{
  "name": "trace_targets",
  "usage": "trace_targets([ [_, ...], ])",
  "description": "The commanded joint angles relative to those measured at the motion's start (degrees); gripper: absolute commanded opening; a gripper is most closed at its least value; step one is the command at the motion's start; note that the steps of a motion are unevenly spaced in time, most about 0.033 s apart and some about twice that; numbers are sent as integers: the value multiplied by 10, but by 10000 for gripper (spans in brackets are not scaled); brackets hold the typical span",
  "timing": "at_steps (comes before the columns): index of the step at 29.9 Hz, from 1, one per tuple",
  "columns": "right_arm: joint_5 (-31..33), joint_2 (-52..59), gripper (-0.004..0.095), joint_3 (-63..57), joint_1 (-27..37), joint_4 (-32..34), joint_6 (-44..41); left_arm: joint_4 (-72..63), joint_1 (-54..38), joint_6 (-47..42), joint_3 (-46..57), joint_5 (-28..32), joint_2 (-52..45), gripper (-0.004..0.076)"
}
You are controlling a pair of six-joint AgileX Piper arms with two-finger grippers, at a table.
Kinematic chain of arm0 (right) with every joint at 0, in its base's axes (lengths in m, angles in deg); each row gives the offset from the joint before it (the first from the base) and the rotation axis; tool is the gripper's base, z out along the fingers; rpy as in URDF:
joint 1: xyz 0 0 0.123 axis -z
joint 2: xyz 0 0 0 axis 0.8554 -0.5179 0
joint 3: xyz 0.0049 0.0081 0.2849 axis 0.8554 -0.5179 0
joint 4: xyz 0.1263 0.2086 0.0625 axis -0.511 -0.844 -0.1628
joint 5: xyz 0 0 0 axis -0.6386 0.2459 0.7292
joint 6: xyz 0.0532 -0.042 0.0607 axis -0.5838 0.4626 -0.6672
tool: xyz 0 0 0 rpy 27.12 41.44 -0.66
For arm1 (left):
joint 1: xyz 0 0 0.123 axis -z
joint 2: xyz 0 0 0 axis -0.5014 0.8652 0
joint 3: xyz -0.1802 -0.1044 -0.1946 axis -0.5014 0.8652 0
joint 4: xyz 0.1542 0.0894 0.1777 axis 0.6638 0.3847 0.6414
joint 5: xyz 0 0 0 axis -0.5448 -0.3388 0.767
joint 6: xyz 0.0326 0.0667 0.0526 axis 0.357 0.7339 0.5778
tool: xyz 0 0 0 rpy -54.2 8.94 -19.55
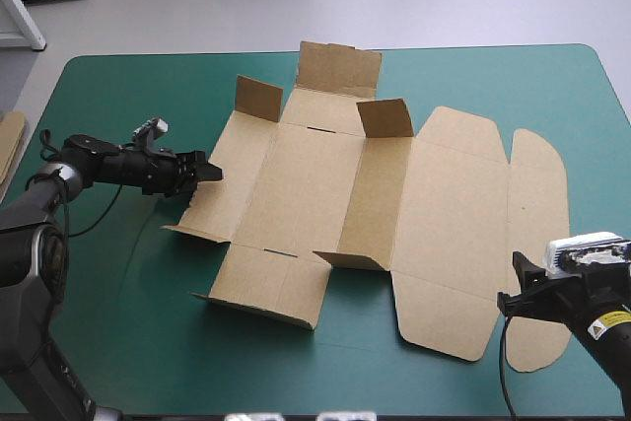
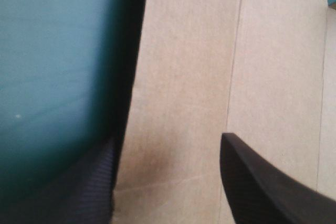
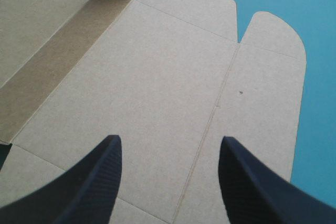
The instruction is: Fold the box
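Observation:
The brown box [image 1: 296,175] lies as a cut sheet across the middle of the teal-green table. Three back flaps stand up and its inner wall [image 1: 370,199] is partly raised. The wide lid panel [image 1: 454,214] and rounded end flap [image 1: 537,234] lie flat on the right. My left gripper [image 1: 204,171] is at the sheet's left edge, open, its fingers astride the left side panel [image 2: 178,103]. My right gripper [image 1: 517,288] hovers open over the lid's near right part [image 3: 157,82], beside the end flap [image 3: 268,93]; nothing is held.
An edge of more brown board [image 1: 10,145] shows at the table's left edge. Bare teal-green cover [image 1: 128,293] runs along the near side and in the far right corner [image 1: 552,86].

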Motion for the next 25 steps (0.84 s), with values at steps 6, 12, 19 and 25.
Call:
trace_targets([
  [6,-24,-7,526,21,-1,7,3,-22,35,3,-9,-67,-18,421],
  [12,-24,-7,526,21,-1,10,3,-103,38,42,-9,-118,-19,375],
  [19,-24,-7,525,21,-1,10,3,-215,41,92,-9,-178,-19,367],
  [25,-23,-7,509,21,-1,10,3,-178,61,80,-9,-158,-19,367],
])
